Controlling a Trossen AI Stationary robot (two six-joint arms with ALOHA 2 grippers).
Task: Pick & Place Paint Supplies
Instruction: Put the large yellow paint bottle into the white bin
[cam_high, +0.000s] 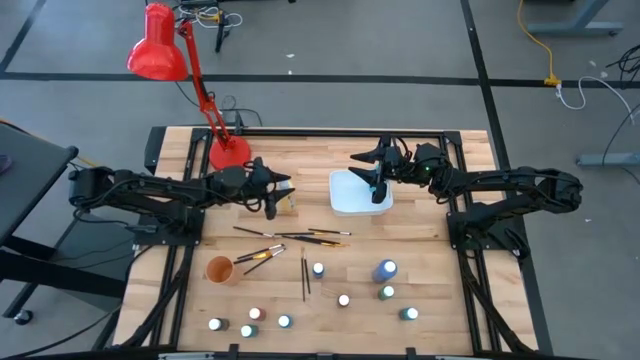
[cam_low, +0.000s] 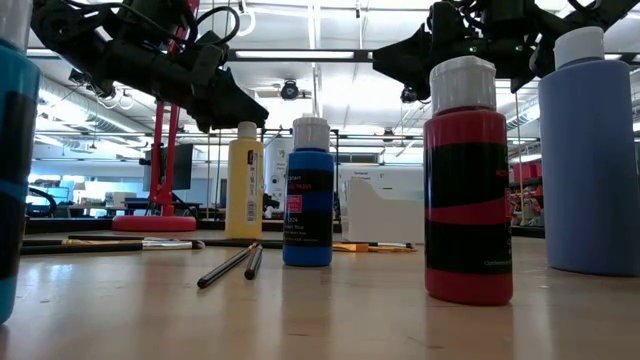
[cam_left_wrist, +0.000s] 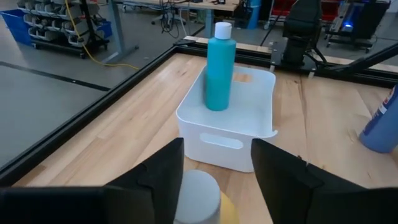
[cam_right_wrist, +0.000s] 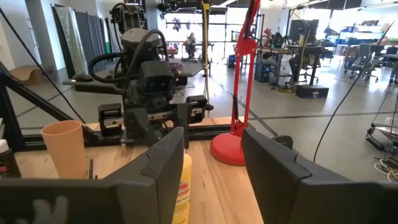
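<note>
A yellow bottle (cam_high: 287, 201) with a white cap (cam_left_wrist: 199, 196) stands on the table, left of the white tray (cam_high: 350, 205). My left gripper (cam_left_wrist: 217, 144) is open, with its fingers on either side of that cap; it also shows over the bottle (cam_low: 245, 185) in the low view. A teal bottle (cam_left_wrist: 220, 65) stands upright in the tray. My right gripper (cam_high: 365, 160) hangs open above the tray, pointing at the left arm, with nothing between its fingers (cam_right_wrist: 212, 134).
Thin brushes (cam_high: 290, 237) lie mid-table beside an orange cup (cam_high: 220, 270). Several small bottles (cam_high: 345, 300) and a larger blue bottle (cam_high: 385, 270) stand toward the near edge. A red lamp (cam_high: 228, 152) stands at the far left.
</note>
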